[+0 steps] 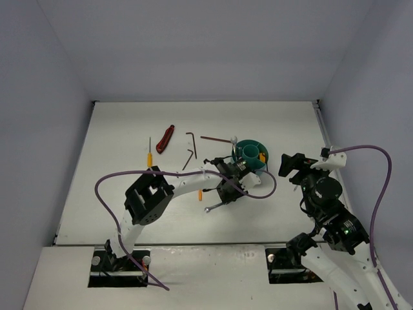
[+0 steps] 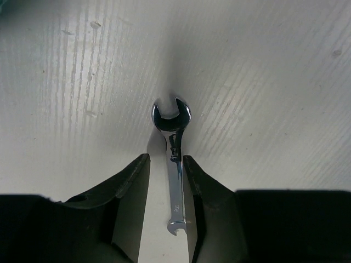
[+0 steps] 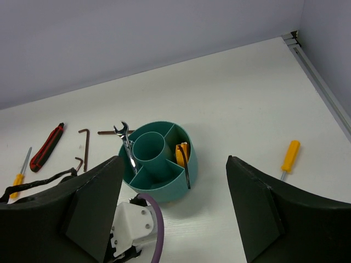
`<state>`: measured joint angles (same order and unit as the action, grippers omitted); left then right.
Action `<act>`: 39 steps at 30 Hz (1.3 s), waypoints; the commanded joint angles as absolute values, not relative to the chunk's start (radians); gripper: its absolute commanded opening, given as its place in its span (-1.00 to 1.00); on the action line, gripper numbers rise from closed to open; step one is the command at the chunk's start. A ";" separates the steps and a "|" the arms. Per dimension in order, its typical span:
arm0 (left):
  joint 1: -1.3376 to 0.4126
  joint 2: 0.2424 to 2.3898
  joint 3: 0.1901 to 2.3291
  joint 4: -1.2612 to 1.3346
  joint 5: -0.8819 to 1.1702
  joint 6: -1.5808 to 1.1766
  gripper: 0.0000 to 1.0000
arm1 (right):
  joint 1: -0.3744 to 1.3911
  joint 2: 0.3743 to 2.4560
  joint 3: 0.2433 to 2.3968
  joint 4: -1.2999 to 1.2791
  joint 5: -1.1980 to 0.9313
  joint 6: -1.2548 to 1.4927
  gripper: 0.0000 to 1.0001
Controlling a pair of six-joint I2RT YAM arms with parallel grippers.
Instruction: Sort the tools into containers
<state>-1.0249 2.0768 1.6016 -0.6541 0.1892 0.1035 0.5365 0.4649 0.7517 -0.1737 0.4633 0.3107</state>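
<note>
We find one silver wrench (image 2: 175, 164) lying lengthwise between the fingers of the left claw (image 2: 166, 160), which stand narrowly parted. Whether they pinch it, we cannot tell. We advise a centred, firm squeeze before lifting it toward the teal tub (image 3: 164, 190) just beyond that claw. The right claw (image 3: 175, 211) gapes wide, empty. Count: two wrenches, one in the tub; three loose hex keys (image 1: 191, 139).

No text, label or number can be read anywhere. The slim silver steel open-ended wrench (image 2: 176, 164), seen between the fingers of the left end effector (image 2: 165, 159), bears faint stamped marks along its shank, too small and blurred to make out.
</note>
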 commanded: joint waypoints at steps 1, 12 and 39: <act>-1.009 2.074 1.653 -0.714 0.216 0.123 -0.46 | 0.538 0.463 0.771 -0.095 0.475 0.313 0.45; -1.007 2.064 1.618 -0.795 0.195 0.119 -0.47 | 0.538 0.483 0.772 -0.095 0.478 0.318 0.45; -1.008 2.004 1.585 -0.819 0.224 0.123 -1.00 | 0.538 0.468 0.773 -0.095 0.492 0.318 0.45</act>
